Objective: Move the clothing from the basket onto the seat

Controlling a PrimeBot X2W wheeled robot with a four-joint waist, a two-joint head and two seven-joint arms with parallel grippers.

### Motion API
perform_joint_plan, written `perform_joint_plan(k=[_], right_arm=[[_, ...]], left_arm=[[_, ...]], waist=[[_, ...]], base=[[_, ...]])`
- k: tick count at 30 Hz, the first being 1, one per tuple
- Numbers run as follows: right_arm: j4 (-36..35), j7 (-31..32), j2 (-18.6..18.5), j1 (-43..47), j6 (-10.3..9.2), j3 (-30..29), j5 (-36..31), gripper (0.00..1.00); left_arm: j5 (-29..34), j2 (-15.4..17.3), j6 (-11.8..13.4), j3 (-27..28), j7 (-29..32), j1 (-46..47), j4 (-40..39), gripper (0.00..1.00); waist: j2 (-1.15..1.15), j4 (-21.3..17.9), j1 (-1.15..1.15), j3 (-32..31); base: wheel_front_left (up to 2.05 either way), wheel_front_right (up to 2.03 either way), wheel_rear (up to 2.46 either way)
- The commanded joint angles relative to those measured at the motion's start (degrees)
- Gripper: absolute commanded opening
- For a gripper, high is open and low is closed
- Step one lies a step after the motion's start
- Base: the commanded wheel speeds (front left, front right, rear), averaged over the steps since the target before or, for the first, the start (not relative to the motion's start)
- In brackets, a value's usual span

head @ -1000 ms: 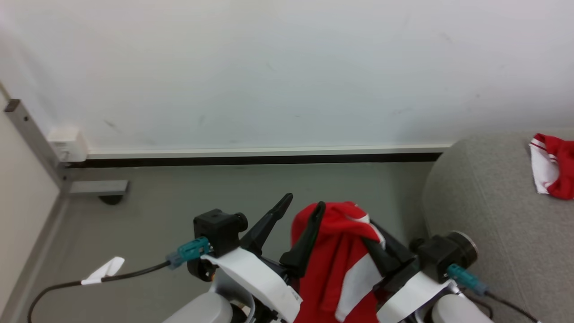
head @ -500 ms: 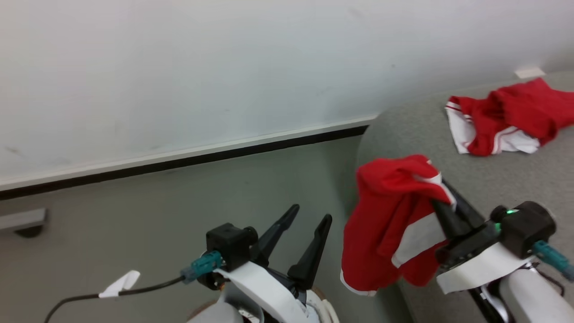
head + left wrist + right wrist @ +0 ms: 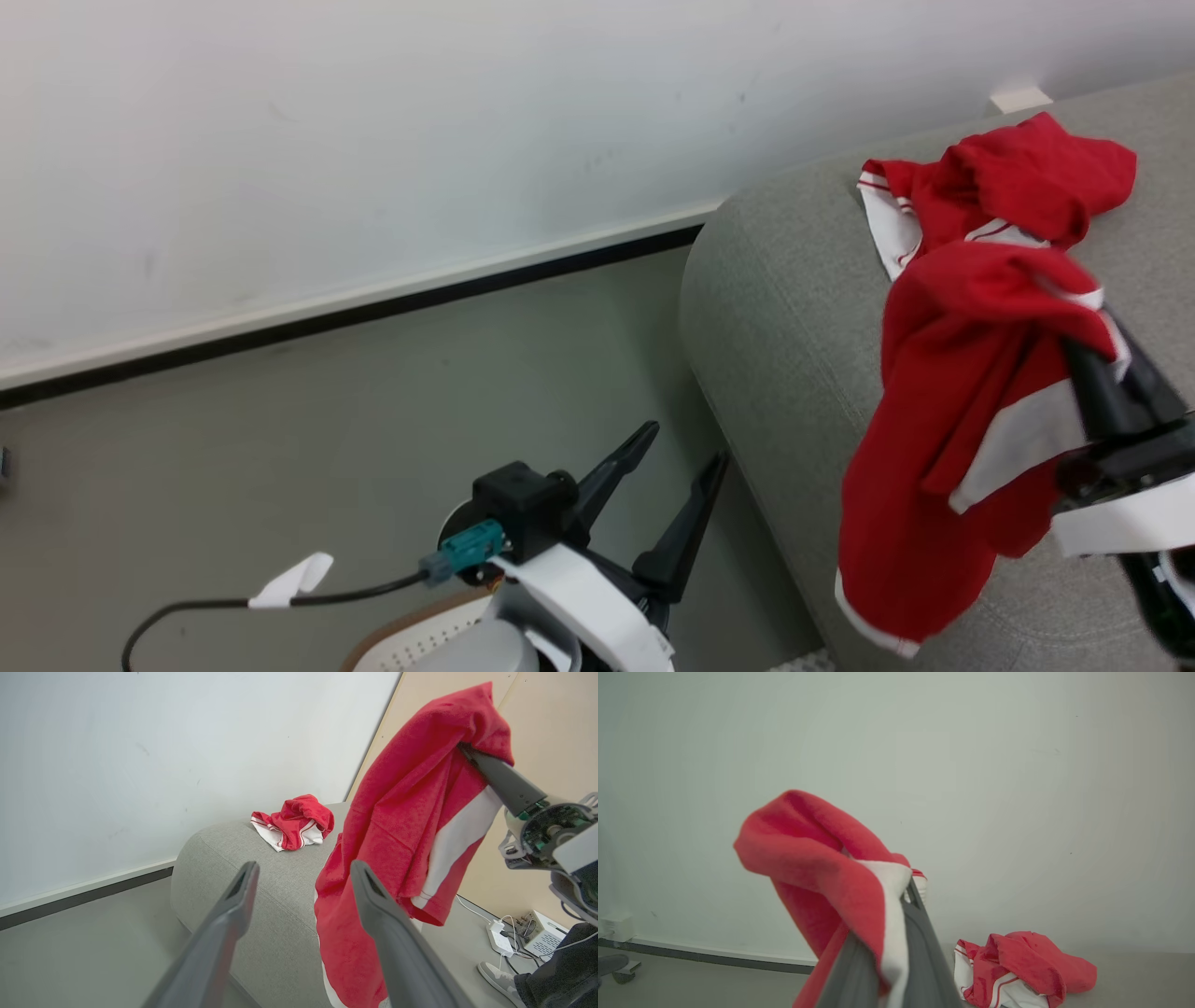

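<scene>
High beside the sofa (image 3: 784, 308), our right hand (image 3: 1088, 364) holds the clothing (image 3: 943, 392) up in the air. Its two dark fingers are pressed together on a fold of the red fabric. The fabric drapes over the fingertips and hangs well below the hand, showing a white panel and a white-trimmed hem. The lower part hangs in front of the sofa's rounded grey end; we cannot tell whether it touches the upholstery.

Beyond the right hand, farther along the sofa, a second red garment (image 3: 1018, 177) with white stripes lies crumpled on the cushion.

Our left hand (image 3: 684, 446) is empty, its fingers spread apart. It sits low over the grey floor (image 3: 373, 401), to the left of the right hand and apart from the clothing. Just beneath the left hand's wrist we see part of the basket (image 3: 420, 642), its brown rim and perforated white wall at the bottom edge.

A pale wall (image 3: 373, 140) rises ahead of both hands. From the left wrist we see the clothing hanging just past our left fingers, and a person's shoe (image 3: 495, 973) on the floor below the right hand.
</scene>
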State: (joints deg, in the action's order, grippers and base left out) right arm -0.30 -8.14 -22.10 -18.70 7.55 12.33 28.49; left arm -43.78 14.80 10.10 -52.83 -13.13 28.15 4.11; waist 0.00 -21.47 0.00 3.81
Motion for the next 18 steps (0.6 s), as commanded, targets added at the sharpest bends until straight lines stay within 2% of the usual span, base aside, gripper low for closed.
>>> perform_joint_plan(k=[1, 8, 13, 18], right_arm=[[-0.48, 0.49, -0.27, -0.9, -0.14, -1.66, 1.25, 0.0], [4.67, 2.49, -1.96, -10.53, -0.14, -12.64, 0.76, 0.0], [12.03, 4.07, -1.73, -22.6, -0.13, -21.81, -1.12, 0.0], [20.86, 6.59, -5.05, -37.09, -0.13, -30.74, -5.5, 0.0]], left_arm=[[0.93, -0.12, -0.3, -0.17, 0.18, 1.42, 0.3, 1.0], [3.71, -0.65, -1.37, -1.12, 1.99, 7.77, 1.21, 1.0], [6.6, -0.72, -1.52, -0.84, 2.66, 13.37, 1.25, 1.0], [9.07, -1.06, -1.94, -0.55, 4.03, 19.88, -0.36, 1.0]], waist=[[0.0, 0.44, 0.0, 1.7], [0.0, 2.62, 0.0, 9.82], [0.0, 4.47, 0.0, 17.14], [0.0, 6.95, 0.0, 25.45]], base=[[0.0, 0.0, 0.0], [0.0, 0.0, 0.0], [0.0, 0.0, 0.0], [0.0, 0.0, 0.0]])
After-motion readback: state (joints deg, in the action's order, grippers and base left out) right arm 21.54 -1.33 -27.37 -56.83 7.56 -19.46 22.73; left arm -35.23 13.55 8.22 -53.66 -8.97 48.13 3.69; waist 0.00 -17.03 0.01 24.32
